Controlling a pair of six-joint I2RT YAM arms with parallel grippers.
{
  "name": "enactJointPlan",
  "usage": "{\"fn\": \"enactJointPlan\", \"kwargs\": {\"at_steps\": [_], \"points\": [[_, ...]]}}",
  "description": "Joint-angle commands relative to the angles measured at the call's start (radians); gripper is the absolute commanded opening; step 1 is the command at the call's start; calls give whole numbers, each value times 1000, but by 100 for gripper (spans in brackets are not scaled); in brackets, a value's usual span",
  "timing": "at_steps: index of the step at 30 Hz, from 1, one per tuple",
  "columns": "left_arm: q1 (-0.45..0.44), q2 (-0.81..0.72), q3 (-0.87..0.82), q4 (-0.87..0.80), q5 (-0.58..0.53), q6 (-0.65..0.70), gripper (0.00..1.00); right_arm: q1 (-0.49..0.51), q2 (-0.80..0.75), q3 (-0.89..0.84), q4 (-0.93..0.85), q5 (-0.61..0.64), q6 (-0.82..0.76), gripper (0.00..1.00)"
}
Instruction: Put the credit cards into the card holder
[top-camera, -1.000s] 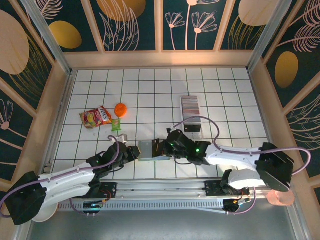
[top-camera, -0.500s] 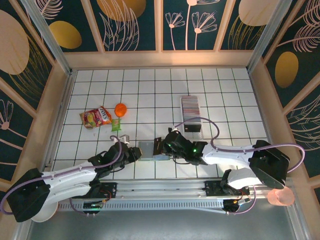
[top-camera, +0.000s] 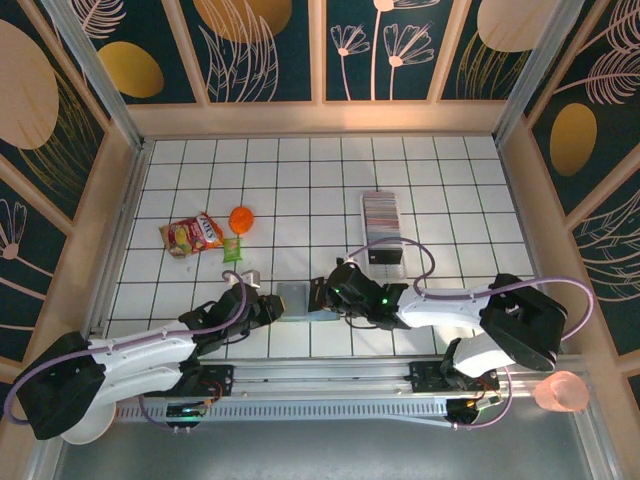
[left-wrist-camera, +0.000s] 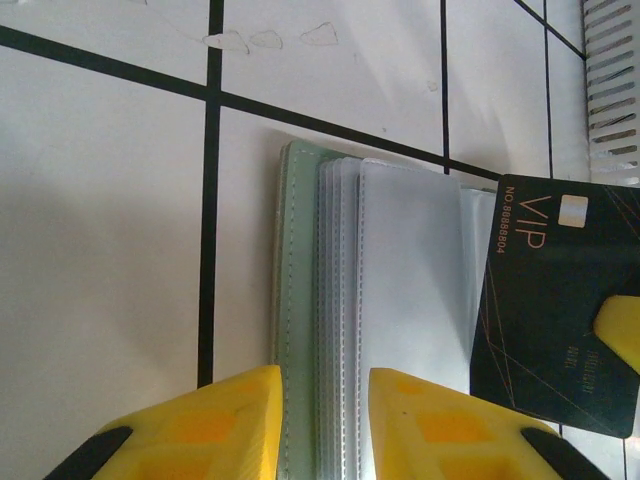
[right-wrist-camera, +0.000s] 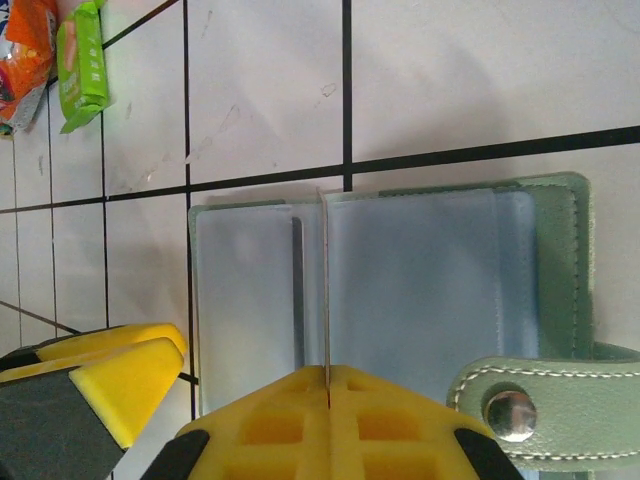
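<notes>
Pinching VIP card (left-wrist-camera: 545, 320) edge-on, right jaws clenched; left jaws straddle card holder (left-wrist-camera: 400, 320) edge, grip unclear.

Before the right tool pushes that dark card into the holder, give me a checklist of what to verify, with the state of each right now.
1. Right tool shut on the dark VIP card: ok.
2. Card holder lying open on the table, clear sleeves facing up: ok.
3. Card held on edge over the holder, near its middle fold: ok.
4. Card edge lined up with a sleeve's mouth: cannot tell.
5. Left tool straddling the holder's edge, fingers on either side: ok.
6. Left tool pressing firmly enough to keep the holder from sliding: cannot tell.
</notes>
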Motion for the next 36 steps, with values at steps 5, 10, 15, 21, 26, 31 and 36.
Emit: {"fn": "enactJointPlan", "kwargs": {"at_steps": [5,10,15,21,26,31,36], "points": [[-3,11,24,4,-1,17,23,-5,9,-19,70,-8,20,0],[-4,18,20,10,2,14,19,-5,11,-45,128,-33,41,0],[-3,24,17,13,8,12,17,-5,27,-68,183,-55,62,0],[-2,28,10,18,12,9,15,-4,20,-97,252,-57,94,0],[-3,36,6,20,15,6,14,-1,24,-111,274,-70,111,0],[-3,39,3,19,15,5,13,0,35,-119,318,-98,127,0],[-4,41,0,23,14,5,12,-1,47,-114,326,-114,136,0]]}}
